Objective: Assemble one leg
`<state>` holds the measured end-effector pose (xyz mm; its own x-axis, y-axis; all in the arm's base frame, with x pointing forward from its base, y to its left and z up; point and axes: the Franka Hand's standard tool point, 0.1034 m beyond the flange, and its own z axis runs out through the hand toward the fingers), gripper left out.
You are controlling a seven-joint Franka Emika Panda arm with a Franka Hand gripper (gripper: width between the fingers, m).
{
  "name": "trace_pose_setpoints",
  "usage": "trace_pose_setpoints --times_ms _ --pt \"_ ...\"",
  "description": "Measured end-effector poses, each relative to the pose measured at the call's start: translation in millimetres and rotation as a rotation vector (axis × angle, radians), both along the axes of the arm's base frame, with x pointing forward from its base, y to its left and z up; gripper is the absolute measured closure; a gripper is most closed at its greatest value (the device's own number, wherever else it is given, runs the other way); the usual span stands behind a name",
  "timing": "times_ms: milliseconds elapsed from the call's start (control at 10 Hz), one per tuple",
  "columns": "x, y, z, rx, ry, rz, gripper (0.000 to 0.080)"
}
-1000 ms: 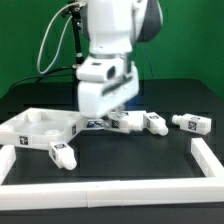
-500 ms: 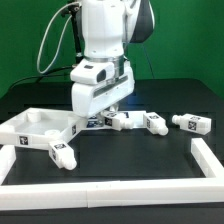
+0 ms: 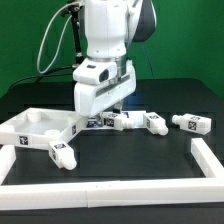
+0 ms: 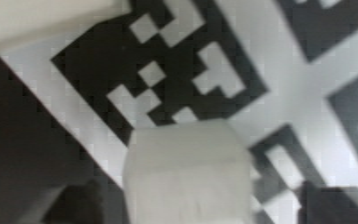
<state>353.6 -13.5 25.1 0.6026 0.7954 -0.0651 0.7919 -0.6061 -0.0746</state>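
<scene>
My gripper (image 3: 101,117) is low over the table just right of the large white panel (image 3: 22,128); its fingertips show beside a leg in the exterior view. In the wrist view the gripper (image 4: 197,196) is open. A blurred white rounded piece (image 4: 190,170), seemingly a leg, stands between the dark fingers (image 4: 66,198), with a gap on one side. Large black-and-white tags (image 4: 176,70) fill the view behind it. One leg (image 3: 126,121) lies beside the gripper. Two more legs (image 3: 153,121) (image 3: 192,122) lie further to the exterior view's right. Another leg (image 3: 61,153) lies in front of the panel.
A raised white border (image 3: 120,190) runs along the front of the table and up the exterior view's right side (image 3: 208,156). A green backdrop stands behind the arm, and cables hang at its upper left.
The arm has shifted a little toward the exterior view's left, staying low. The leg at the gripper has shifted a little to the left; the other legs and the panel have not moved.
</scene>
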Motion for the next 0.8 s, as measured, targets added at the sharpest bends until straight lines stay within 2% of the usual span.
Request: trace_pose_setpoints --times_ms 100,200,300,400,500,600,800 --pt "4.4 -9.6 29.7 -0.015 0.023 0.021 0.0217" --pt "13.3 -27.8 57.3 -0.026 0.039 0.022 0.0164" --pt "28.7 -48.1 75.8 -0.031 0.039 0.019 0.0154" --pt "46.3 -73.0 87.6 -0.023 0.024 0.084 0.0154" --pt "65.6 -98.7 92.2 0.008 0.001 0.134 0.0154" --pt "73.6 -106.0 86.5 0.015 0.001 0.124 0.0151" --pt "70.5 -101.3 85.8 0.016 0.005 0.127 0.0151"
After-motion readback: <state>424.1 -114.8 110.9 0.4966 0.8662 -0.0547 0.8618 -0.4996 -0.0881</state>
